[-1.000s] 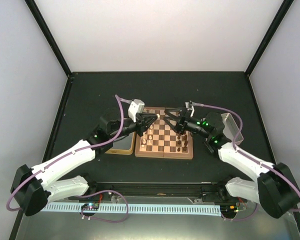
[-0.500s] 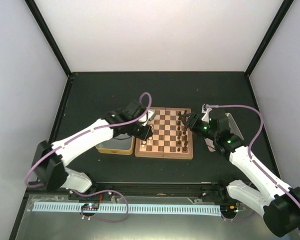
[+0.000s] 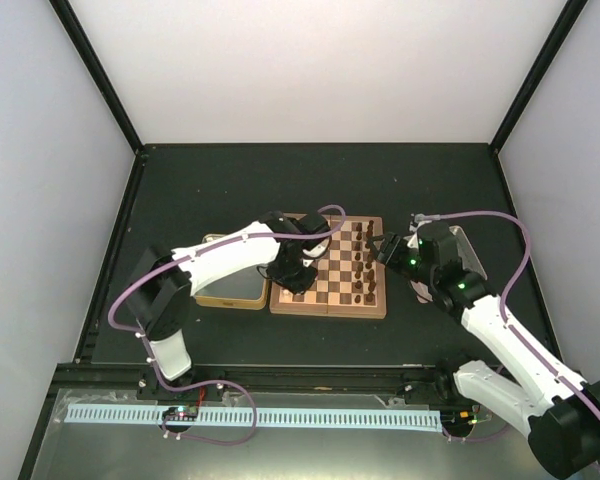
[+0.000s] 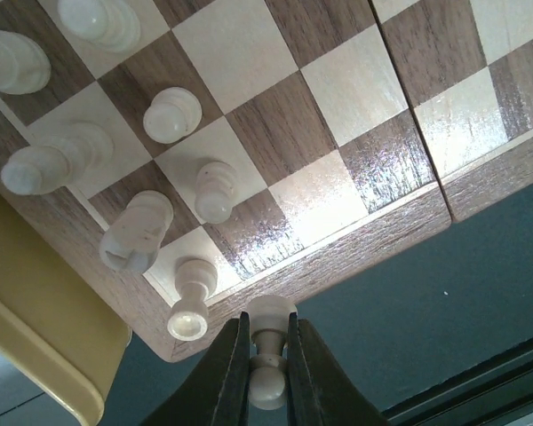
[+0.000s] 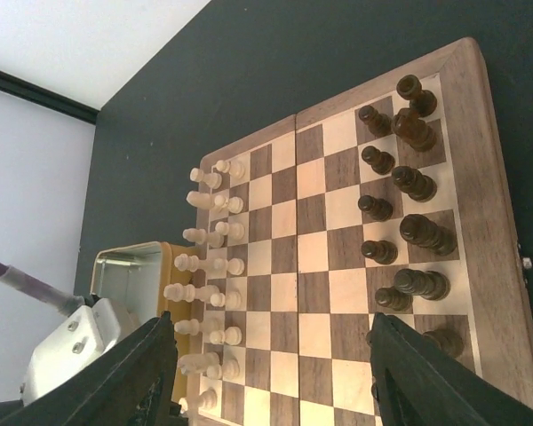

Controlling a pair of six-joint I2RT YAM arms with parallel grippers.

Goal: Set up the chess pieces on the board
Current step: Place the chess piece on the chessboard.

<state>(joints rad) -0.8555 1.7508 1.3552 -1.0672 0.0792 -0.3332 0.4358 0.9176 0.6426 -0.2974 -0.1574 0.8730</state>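
Pinching a pale pawn (image 4: 268, 353) at its neck, the left gripper (image 4: 266, 323) is clamped tight. The pawn lies along the fingers, base outward over the board (image 4: 356, 240) corner, head toward the wrist. The right gripper (image 5: 271, 330) gapes empty above the dark pieces (image 5: 409, 184).
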